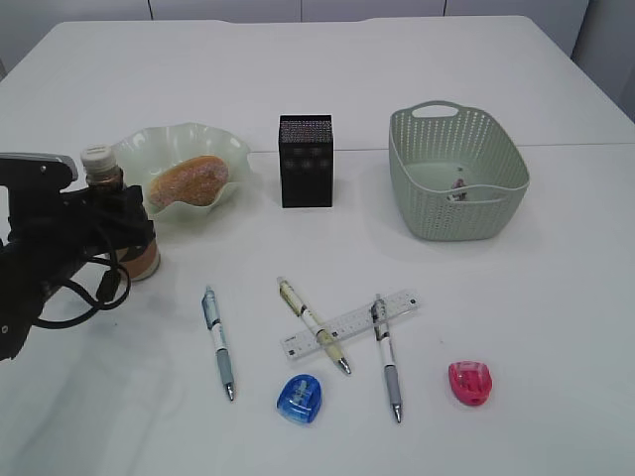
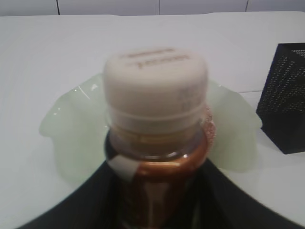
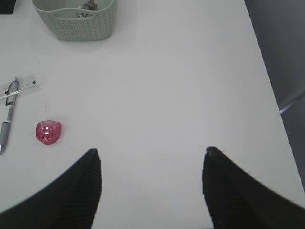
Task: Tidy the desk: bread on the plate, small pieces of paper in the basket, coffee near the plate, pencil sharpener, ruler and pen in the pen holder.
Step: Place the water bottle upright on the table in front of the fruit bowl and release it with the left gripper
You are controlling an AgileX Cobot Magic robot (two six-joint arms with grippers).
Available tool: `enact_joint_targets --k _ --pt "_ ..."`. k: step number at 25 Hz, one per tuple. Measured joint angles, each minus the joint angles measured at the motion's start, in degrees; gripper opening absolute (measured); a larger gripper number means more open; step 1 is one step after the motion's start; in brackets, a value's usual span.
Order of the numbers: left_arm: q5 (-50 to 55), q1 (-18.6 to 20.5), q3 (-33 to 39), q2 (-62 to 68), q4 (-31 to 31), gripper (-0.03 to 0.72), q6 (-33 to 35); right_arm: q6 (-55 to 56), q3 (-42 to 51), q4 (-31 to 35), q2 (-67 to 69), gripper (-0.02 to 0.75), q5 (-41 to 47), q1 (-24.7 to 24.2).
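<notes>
Coffee placement was the step in hand, as you could judge from the layout: the coffee (image 1: pixel 127 213) stood upright on the desk (image 1: pixel 556 297) just beside the plate (image 1: pixel 230 147), with the bread (image 1: pixel 189 179) already lying in that dish and the small pieces of paper (image 1: pixel 458 188) in the basket (image 1: pixel 501 213). Your left gripper (image 2: pixel 157 200) sat around the upper body of the bottle, one finger to either side of it and the white cap rising above them. The dark fingers (image 2: pixel 81 205) hugged the brown body closely, but you could not tell from these views whether they still pinched it or had started to slacken. Directly beyond the fingers, past the bottle, lay the plate, and the pen holder (image 2: pixel 286 98) stood off beyond the outer finger on the right of that view. Your right gripper (image 3: pixel 151 186) hung with its fingers spread wide over bare desk, gripping nothing; the pink pencil sharpener (image 3: pixel 48 132) lay ahead of them and off to the left, the ruler (image 3: pixel 21 85) and a pen (image 3: pixel 8 119) farther that way. The next move probably called for you to free the bottle cleanly and draw the fingers straight back without tipping it, then turn to the stationery still loose: three pens, the ruler pinned under two of them, and the blue pencil sharpener (image 1: pixel 301 398) with the pink one.
</notes>
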Motion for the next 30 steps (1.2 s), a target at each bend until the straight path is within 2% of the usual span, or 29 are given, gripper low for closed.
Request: enact_joint_targets --k 5,8,13,24,30 --pt "0.00 0.00 0.00 0.00 3.20 0.413 -1.33 0.00 0.00 0.00 0.00 0.519 0.00 0.00" --pt "-0.12 0.00 0.00 0.00 3.41 0.445 -1.46 0.00 0.00 0.00 0.00 0.519 -0.04 0.00" --pt "0.11 0.00 0.00 -1.40 3.64 0.453 -1.56 0.00 0.00 0.00 0.00 0.519 -0.04 0.00" --pt "0.69 0.00 0.00 -12.84 4.66 0.454 -1.68 0.00 0.00 -0.08 0.00 0.519 -0.13 0.00" --pt "8.94 0.00 0.00 -20.81 5.98 0.454 -1.68 0.00 0.00 -0.08 0.00 0.519 -0.13 0.00"
